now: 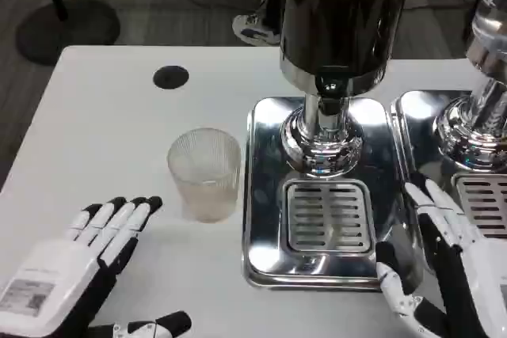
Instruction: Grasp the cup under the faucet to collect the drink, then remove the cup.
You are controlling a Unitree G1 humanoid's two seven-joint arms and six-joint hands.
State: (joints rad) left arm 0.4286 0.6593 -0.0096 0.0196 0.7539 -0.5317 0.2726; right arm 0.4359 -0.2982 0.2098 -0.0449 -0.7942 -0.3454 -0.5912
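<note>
The see-through cup [205,172] stands upright on the white worktop [103,140], just left of the shiny drink machine [333,116] and not under its faucet [331,85]. The left hand [87,263] hovers near the cup (not touching it), fingers spread, holding nothing. The right hand [444,267] sits by the machine's tray [329,215], fingers apart too.

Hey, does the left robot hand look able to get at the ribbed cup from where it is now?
Probably yes. The left robot hand hovers open just above the table, fingers pointing toward the cup, with only bare tabletop between them. The dispenser tray sits off to the cup's right, clear of that path.
</note>
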